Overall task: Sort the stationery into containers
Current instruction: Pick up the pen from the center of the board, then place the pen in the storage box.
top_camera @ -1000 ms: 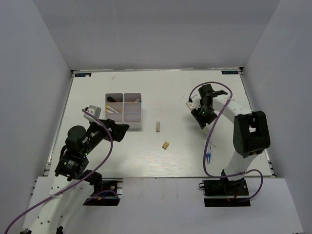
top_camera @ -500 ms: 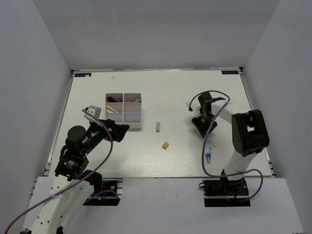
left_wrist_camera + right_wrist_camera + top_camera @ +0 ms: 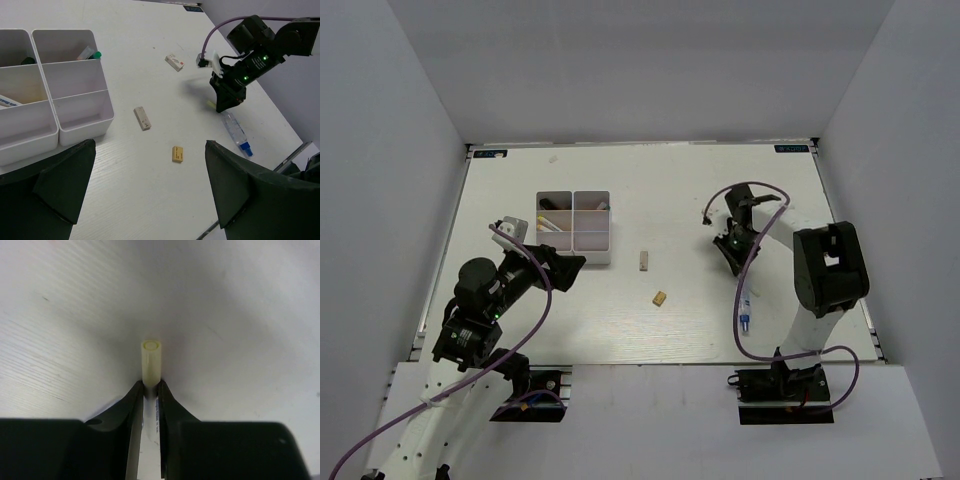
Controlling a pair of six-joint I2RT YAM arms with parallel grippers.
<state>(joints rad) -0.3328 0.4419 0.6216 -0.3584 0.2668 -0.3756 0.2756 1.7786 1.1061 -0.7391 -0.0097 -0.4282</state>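
Note:
My right gripper [image 3: 151,390] is shut on a thin pen [image 3: 151,360] with a white body and a pale yellow end, low over the table; in the top view it [image 3: 730,246] covers the pen. A clear blue-tipped tube [image 3: 746,309] lies just near of it. Two beige erasers [image 3: 643,261] [image 3: 660,298] lie mid-table, and a white eraser [image 3: 175,62] lies farther back. The white six-compartment organizer [image 3: 574,214] holds some items, among them a green-capped highlighter [image 3: 90,52]. My left gripper [image 3: 145,190] hangs open and empty near the organizer's front corner.
White walls close in the table on three sides. The right arm's purple cable [image 3: 750,190] loops above its wrist. Both arm bases [image 3: 530,385] sit at the near edge.
The right gripper has dropped to the table and its jaws have come together on the pen. The left arm has stayed still.

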